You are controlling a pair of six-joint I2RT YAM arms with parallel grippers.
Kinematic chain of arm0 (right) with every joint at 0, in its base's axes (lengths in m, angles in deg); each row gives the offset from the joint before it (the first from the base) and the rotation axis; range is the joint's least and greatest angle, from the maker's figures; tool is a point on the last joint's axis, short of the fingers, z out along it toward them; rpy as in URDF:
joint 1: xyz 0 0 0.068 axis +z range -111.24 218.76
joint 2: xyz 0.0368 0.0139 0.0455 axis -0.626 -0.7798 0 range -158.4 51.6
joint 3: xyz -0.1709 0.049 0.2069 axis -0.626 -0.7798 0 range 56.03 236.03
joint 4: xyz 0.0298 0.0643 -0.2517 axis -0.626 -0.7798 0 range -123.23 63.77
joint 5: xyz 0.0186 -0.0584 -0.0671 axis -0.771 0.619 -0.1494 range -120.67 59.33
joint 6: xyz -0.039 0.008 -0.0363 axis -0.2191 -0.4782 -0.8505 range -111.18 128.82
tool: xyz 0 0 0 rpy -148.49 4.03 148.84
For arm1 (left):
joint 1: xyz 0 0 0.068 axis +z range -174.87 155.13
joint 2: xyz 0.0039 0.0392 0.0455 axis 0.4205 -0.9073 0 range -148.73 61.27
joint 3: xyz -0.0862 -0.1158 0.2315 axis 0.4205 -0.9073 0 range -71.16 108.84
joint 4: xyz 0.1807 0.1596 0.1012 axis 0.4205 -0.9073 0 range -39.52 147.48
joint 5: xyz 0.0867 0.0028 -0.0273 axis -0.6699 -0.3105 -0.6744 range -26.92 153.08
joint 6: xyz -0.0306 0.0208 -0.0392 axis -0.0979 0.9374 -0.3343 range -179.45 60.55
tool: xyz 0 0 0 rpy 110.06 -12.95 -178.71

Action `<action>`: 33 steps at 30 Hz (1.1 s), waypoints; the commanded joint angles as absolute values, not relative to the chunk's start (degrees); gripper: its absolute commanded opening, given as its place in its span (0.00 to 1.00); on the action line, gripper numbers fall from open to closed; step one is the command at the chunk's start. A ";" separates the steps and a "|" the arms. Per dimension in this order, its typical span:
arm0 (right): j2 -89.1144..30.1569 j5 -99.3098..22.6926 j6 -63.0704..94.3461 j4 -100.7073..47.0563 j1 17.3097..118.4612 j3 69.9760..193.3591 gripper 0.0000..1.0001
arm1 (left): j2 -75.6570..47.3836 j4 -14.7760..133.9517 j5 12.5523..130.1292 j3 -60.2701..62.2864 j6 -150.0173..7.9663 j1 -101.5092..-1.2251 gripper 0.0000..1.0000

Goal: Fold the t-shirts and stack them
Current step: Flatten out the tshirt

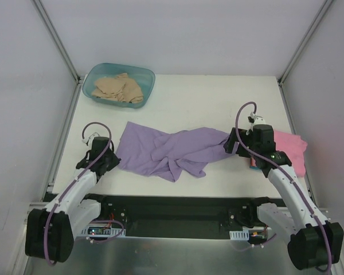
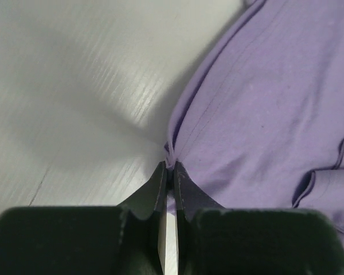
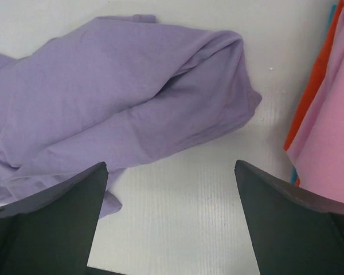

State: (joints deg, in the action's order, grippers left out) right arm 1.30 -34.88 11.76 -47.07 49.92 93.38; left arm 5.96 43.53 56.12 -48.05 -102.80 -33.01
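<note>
Lighting's pretty flat and bright in the top view, soft overhead light with only faint shadows on the worktop and no harsh glare. My left wrist camera is the weak one: my left gripper is a dark blurry mass up close, throwing a soft grey shadow across the white surface, which shows a streaky sheen. The right wrist view is crisper, evenly lit.

My overhead view looks down across the table; both wrist views sit close, sharing the lavender shirt with it.
</note>
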 commanded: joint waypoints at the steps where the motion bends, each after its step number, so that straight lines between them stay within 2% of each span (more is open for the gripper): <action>1: -2.79 -33.31 12.07 -47.67 53.86 96.29 0.97 | 13.97 45.27 56.14 -50.94 -98.38 -32.69 0.00; 10: -16.75 -22.33 15.41 -52.68 65.82 104.80 0.99 | 30.75 47.02 55.70 -56.57 -98.91 -32.69 0.00; 13: -19.76 -22.14 17.26 -53.21 67.41 106.21 0.93 | 32.79 47.11 55.43 -57.19 -98.91 -32.60 0.00; 19: -26.96 -20.66 21.38 -53.03 71.28 109.46 0.88 | 30.34 47.90 55.69 -57.36 -99.61 -32.69 0.00; 22: -30.04 -17.05 25.95 -54.44 71.63 111.49 0.77 | 28.23 48.17 56.22 -56.66 -99.61 -32.60 0.00; 33: -38.13 -8.96 31.06 -56.55 71.63 115.27 0.71 | 27.17 48.61 56.49 -56.75 -99.96 -32.69 0.00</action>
